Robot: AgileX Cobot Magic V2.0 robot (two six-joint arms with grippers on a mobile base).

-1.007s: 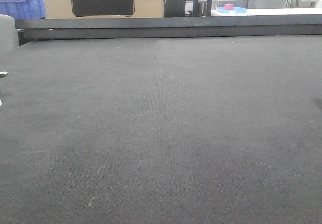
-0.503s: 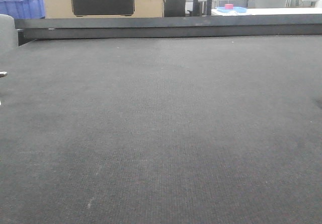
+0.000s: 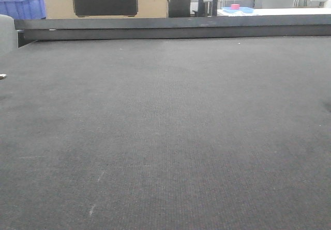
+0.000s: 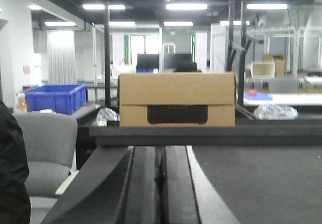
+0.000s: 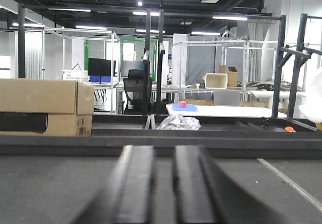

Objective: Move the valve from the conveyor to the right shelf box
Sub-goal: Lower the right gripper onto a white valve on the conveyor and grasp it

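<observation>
while no valve shows anywhere on the conveyor (image 3: 165,132), best to wait low over it and watch: left gripper (image 4: 161,183) has its fingers pressed together, right gripper (image 5: 163,189) is nearly shut, so open wide before any reach

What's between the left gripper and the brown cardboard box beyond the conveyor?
Left wrist view: only bare dark grey woven conveyor belt and its black metal rail separate the left gripper from the brown cardboard box.
</observation>
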